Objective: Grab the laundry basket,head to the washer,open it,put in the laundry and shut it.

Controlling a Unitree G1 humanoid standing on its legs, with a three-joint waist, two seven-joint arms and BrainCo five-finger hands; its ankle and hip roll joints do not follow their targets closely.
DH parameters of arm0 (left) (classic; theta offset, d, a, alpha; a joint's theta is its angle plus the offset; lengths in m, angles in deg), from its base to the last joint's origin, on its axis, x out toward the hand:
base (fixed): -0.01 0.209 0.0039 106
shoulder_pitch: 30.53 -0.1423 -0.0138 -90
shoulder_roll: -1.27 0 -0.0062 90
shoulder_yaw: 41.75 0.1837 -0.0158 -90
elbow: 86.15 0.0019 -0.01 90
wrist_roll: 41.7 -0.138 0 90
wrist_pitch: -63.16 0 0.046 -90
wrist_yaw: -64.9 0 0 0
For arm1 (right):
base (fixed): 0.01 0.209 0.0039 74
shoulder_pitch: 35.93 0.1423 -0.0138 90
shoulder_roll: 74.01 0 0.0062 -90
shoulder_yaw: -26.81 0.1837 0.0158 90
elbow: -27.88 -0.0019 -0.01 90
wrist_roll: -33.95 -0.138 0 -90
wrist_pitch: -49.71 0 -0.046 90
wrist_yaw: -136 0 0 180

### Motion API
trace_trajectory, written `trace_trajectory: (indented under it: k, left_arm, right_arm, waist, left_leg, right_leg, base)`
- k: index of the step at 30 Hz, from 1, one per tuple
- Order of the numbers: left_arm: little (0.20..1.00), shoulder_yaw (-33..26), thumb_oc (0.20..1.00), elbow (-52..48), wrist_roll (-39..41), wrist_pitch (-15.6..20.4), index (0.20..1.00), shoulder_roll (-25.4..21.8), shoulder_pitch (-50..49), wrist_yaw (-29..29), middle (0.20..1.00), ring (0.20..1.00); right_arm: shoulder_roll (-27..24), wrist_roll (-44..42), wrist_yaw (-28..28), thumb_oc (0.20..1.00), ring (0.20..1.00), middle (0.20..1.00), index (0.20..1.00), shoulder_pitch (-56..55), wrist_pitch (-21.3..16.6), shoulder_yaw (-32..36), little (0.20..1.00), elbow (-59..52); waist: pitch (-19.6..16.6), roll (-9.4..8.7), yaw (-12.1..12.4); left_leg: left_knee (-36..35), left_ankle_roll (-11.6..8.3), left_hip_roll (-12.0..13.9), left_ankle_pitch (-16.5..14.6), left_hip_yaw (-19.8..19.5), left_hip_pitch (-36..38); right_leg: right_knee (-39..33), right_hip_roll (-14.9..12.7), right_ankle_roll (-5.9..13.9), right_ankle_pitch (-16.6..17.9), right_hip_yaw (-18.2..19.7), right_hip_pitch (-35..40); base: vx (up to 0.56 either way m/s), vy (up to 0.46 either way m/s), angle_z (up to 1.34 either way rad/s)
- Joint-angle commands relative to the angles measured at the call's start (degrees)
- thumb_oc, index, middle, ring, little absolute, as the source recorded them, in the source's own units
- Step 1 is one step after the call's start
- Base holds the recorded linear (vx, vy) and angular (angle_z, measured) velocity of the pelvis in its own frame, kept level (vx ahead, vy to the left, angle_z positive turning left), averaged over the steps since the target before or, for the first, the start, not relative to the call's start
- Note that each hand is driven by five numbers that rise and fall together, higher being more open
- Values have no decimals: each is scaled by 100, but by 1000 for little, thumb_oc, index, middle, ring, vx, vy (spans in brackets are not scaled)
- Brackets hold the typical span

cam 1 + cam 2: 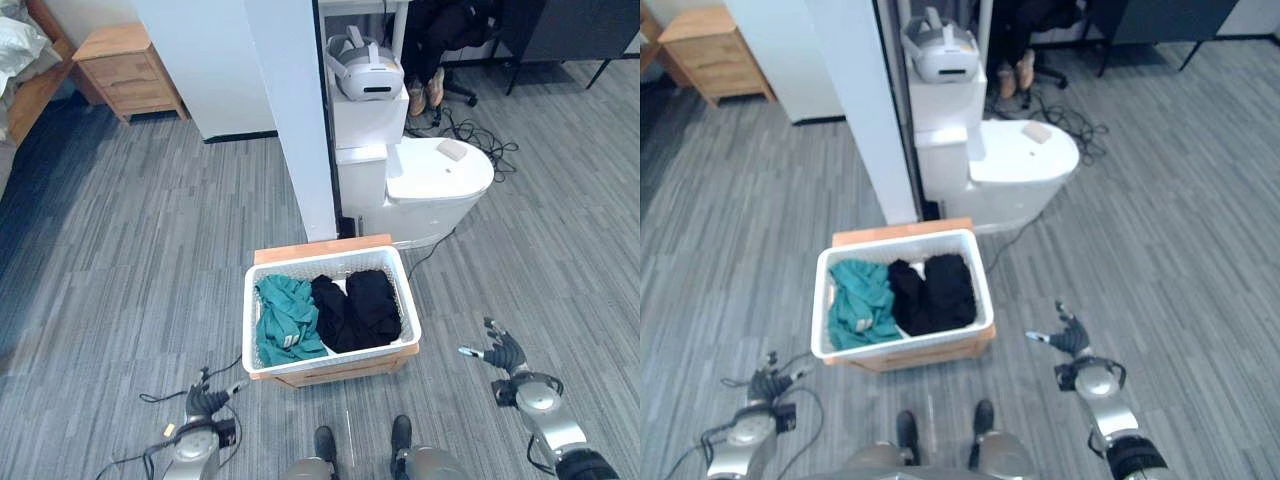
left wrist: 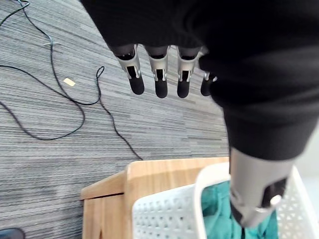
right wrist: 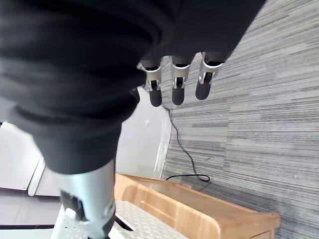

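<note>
White laundry basket [image 1: 262,330] is sitting centred between the left hand [image 1: 207,398] and right hand [image 1: 505,352], both hanging open-fingered, the left one nearer.

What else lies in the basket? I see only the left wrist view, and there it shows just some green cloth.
Observer: Black clothes lie beside the green cloth, on the robot's right side of the laundry basket.
Operator: Where is the right hand?
Observer: The right hand is open, off to the right of the basket and apart from it.
Operator: What stands beyond the basket?
Observer: A white pillar, and next to it a white rounded unit.
</note>
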Motion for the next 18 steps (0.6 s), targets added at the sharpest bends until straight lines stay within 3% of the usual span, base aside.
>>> trace_trajectory:
  k: [1, 8, 18]
  left_arm:
    - [1000, -96, 1000, 22, 87, 265, 1000, -192, 387, 401, 1000, 1000]
    - [1000, 344, 1000, 507, -4, 181, 1000, -300, 1332, 789, 1000, 1000]
    - [1000, 1134, 1000, 1740, 40, 137, 1000, -304, 2663, 1010, 1000, 1000]
  right_arm:
    - [136, -214, 197, 1000, 1000, 1000, 1000, 505, -96, -432, 1000, 15]
    - [516, -604, 597, 1000, 1000, 1000, 1000, 1559, -57, -862, 1000, 622]
    - [1151, -1425, 682, 1000, 1000, 1000, 1000, 2837, -10, -1455, 1000, 1975]
  waist:
    - [-117, -247, 72]
    - [153, -134, 71]
    - [409, -162, 158]
  left_leg:
    - [-3, -208, -269, -145, -1, -220]
    - [-32, -212, -237, -21, 0, -663]
    - [9, -232, -245, 186, -48, -1349]
  right_leg:
    - [-211, -264, 555, -257, 145, 219]
    - [-172, -218, 540, -150, 295, -324]
    - [85, -186, 503, -23, 456, -1116]
  base:
    - [-39, -1, -2]
    - [-90, 17, -3]
    - [-48, 7, -6]
